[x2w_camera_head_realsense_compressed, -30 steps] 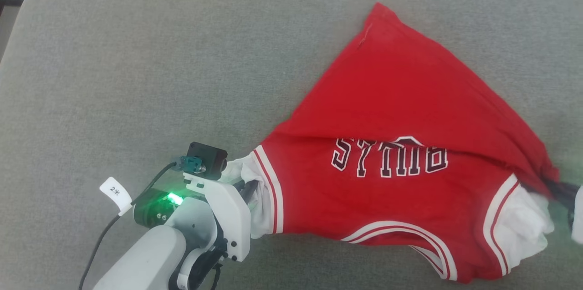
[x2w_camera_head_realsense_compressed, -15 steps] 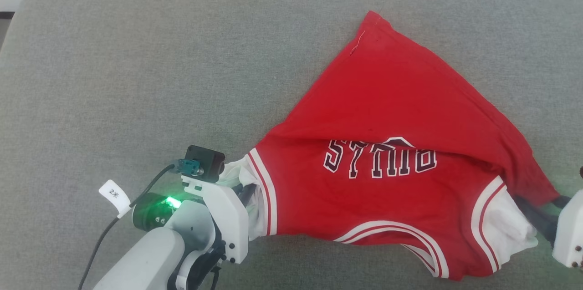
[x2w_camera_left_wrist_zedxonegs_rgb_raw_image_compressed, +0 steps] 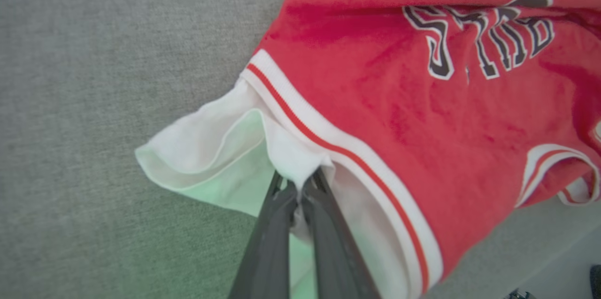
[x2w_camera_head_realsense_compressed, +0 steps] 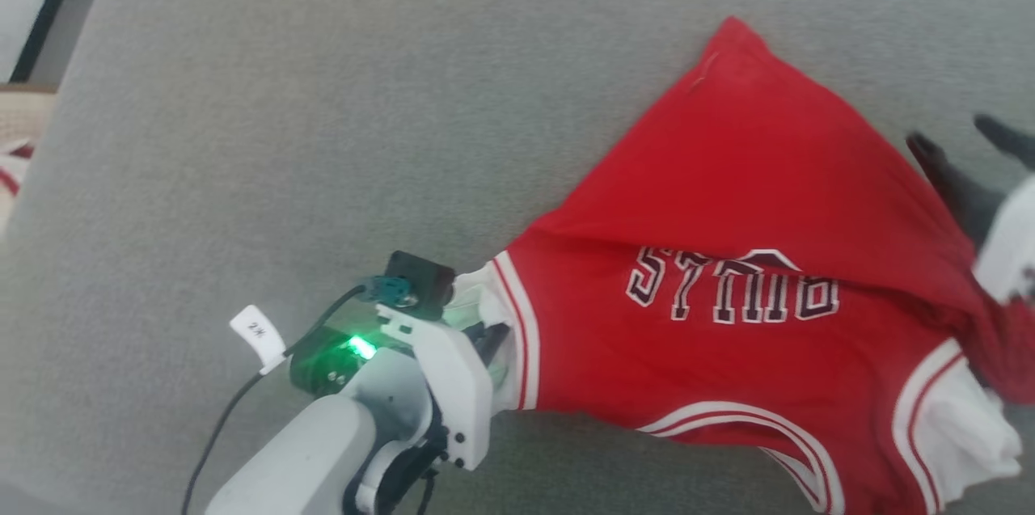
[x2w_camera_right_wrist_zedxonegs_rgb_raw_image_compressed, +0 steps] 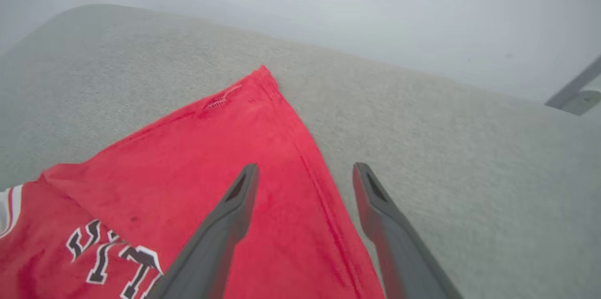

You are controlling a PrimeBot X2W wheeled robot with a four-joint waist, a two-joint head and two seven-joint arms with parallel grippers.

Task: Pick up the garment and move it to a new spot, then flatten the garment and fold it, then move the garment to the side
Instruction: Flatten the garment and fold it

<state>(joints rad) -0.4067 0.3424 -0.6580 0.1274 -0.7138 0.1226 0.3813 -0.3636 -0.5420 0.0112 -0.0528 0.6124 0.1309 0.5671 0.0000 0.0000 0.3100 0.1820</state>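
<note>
The garment [x2w_camera_head_realsense_compressed: 728, 256], a red jersey with white sleeves and striped trim, lies crumpled on the grey cushion, its lettering upside down in the head view. My left gripper [x2w_camera_left_wrist_zedxonegs_rgb_raw_image_compressed: 303, 184] is shut on the white sleeve [x2w_camera_left_wrist_zedxonegs_rgb_raw_image_compressed: 211, 144] at the garment's left end; in the head view its dark fingers show on top of that sleeve. My right gripper [x2w_camera_head_realsense_compressed: 962, 141] stands open over the garment's right edge, with nothing between its fingers [x2w_camera_right_wrist_zedxonegs_rgb_raw_image_compressed: 235, 205]. From the right wrist, the red hem [x2w_camera_right_wrist_zedxonegs_rgb_raw_image_compressed: 263, 116] runs under the gap between the two fingers.
The wide grey cushion [x2w_camera_head_realsense_compressed: 323, 135] stretches to the left and far side of the garment. Past its left edge are a dark frame [x2w_camera_head_realsense_compressed: 48, 22] and a pale cloth with a red stripe [x2w_camera_head_realsense_compressed: 10, 171]. A metal leg [x2w_camera_right_wrist_zedxonegs_rgb_raw_image_compressed: 575, 90] stands beyond the cushion's far right.
My right gripper has let go of the garment's red hem corner, opened, and moved up along the right edge. The left gripper keeps its hold. The head camera has shifted.
</note>
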